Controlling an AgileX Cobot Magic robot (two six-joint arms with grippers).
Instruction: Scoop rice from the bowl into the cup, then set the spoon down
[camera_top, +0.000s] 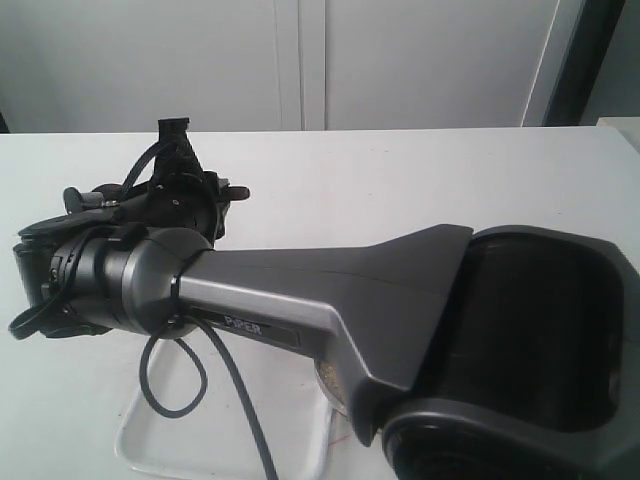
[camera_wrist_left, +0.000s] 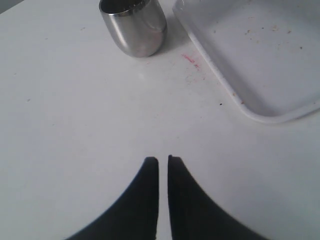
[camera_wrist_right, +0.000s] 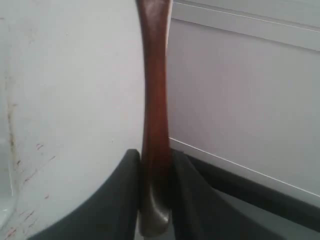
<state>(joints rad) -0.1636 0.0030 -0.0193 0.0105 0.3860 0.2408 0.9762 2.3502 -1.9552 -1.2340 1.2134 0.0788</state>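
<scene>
Right tool (camera_wrist_right: 155, 154) tight on the spoon (camera_wrist_right: 154, 75); left tool (camera_wrist_left: 163, 159) closed, empty, near the cup (camera_wrist_left: 134, 25)

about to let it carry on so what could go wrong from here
1. The right fingers hold the spoon near the end of its slim handle; it may twist and spill.
2. The narrow cup stands on the table beside the tray, the left fingers apart from it; a nudge could tip it.
3. An arm blocks most of the exterior view, hiding the aim.
</scene>
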